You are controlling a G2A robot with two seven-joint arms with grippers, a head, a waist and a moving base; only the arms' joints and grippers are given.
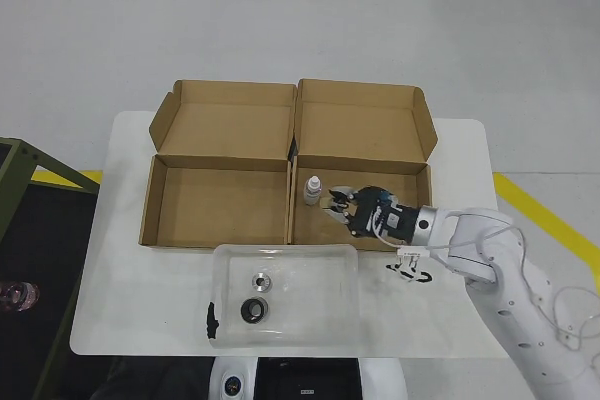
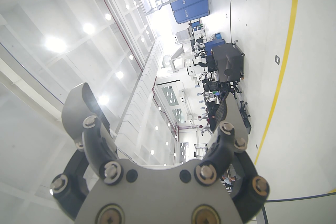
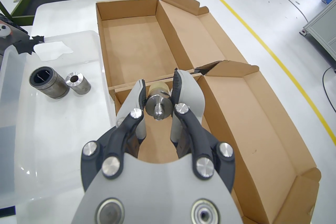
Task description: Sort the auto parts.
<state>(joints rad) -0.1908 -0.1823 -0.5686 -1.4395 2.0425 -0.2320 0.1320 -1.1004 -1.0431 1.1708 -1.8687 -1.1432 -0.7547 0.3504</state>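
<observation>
Metal stud (image 3: pixel 158 105), far end hidden, is clamped by right fingers (image 3: pixel 187 93); left fingers (image 2: pixel 78 104) gape.

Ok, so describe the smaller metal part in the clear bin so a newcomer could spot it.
Find the clear plastic bin in front of the cardboard boxes. Two upright metal cylinders stand next to each other in it. Yours is the steel bushing: shorter, narrower and shiny, while the linear bearing beside it is bigger and dark.
</observation>
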